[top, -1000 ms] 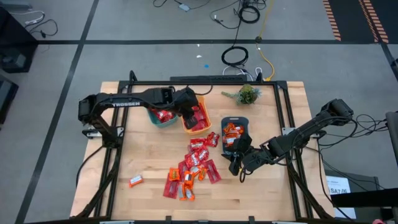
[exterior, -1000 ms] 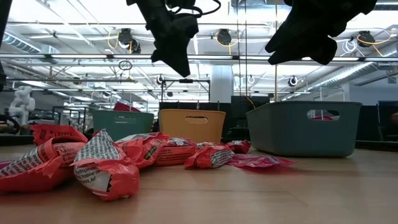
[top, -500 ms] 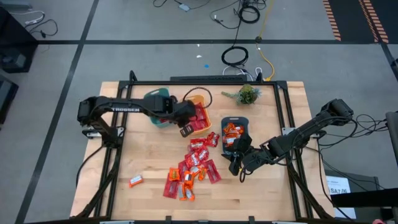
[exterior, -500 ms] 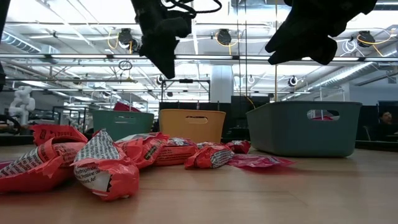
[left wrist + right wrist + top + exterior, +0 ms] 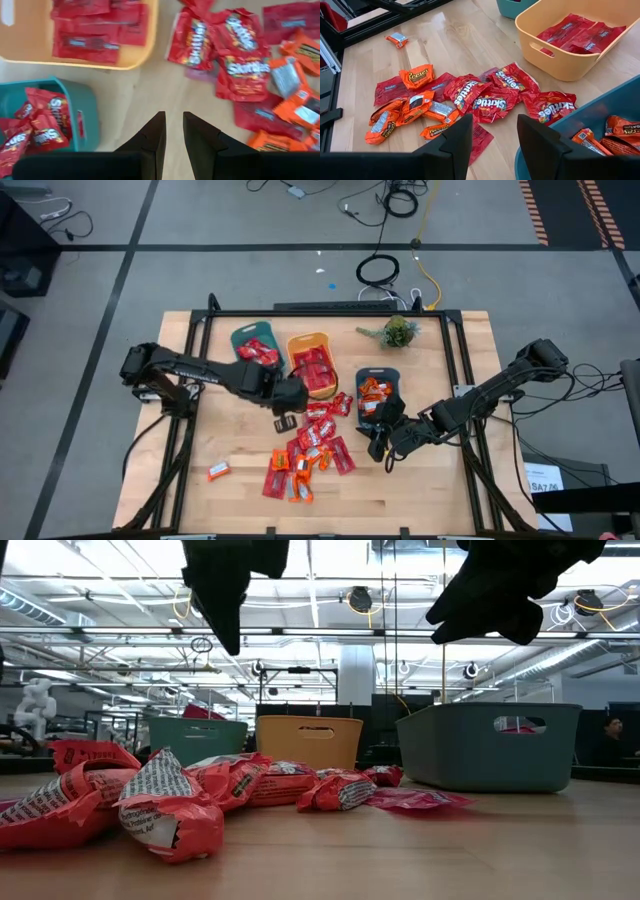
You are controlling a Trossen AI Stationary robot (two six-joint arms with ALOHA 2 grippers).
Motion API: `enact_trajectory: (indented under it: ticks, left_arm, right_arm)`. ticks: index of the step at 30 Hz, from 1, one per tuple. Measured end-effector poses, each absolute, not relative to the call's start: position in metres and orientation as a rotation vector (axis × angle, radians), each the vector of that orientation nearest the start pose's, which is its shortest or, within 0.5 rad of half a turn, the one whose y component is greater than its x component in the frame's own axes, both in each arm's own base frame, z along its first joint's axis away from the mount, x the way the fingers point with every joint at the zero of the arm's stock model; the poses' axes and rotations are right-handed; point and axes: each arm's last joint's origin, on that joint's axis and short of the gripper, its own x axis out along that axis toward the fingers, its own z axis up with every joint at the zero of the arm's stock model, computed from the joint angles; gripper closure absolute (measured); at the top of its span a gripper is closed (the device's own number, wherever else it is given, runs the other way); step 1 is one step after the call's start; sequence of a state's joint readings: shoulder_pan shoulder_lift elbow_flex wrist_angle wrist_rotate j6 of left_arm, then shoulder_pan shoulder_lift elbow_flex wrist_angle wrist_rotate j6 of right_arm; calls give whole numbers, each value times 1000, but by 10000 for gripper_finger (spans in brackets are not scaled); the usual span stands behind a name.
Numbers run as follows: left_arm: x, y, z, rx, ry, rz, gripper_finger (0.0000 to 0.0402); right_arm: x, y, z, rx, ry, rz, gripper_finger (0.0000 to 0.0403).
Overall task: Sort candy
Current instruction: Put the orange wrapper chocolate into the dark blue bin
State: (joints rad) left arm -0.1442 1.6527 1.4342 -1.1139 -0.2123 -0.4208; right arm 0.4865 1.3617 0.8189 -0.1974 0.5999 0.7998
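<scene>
The candy lies loose in a pile (image 5: pixel 312 442) on the wooden table: red Skittles packets (image 5: pixel 239 56) and orange ones (image 5: pixel 418 75). More candy lies in the bins, and one orange piece (image 5: pixel 219 470) rests apart at the near left. My left gripper (image 5: pixel 283 421) hangs above bare wood at the pile's far left edge, just near of the orange bin (image 5: pixel 312 365). It points down, its fingers (image 5: pixel 170 134) a narrow gap apart with nothing between. My right gripper (image 5: pixel 380 442) hovers open and empty (image 5: pixel 495 142) at the pile's right.
Three bins stand at the back: a teal one (image 5: pixel 254 348) with red packets, the orange one with flat red packets, and a darker teal one (image 5: pixel 378 392) with orange candy. A small green plant (image 5: pixel 398 332) sits at the far edge. There is bare wood at the near right.
My left gripper has swung from above the orange bin toward the table's near edge and slightly left, turning as it went. It now hangs over the wood beside the pile. The gap between its fingers stays the same. The candy has not moved.
</scene>
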Motion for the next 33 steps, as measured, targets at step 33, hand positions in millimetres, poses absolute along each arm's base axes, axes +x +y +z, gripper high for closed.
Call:
enact_trajectory:
  ticks: [33]
  left_arm:
    - [214, -113, 169, -243, 1347, 267, 324]
  right_arm:
    - [253, 115, 229, 457, 503, -321, 146]
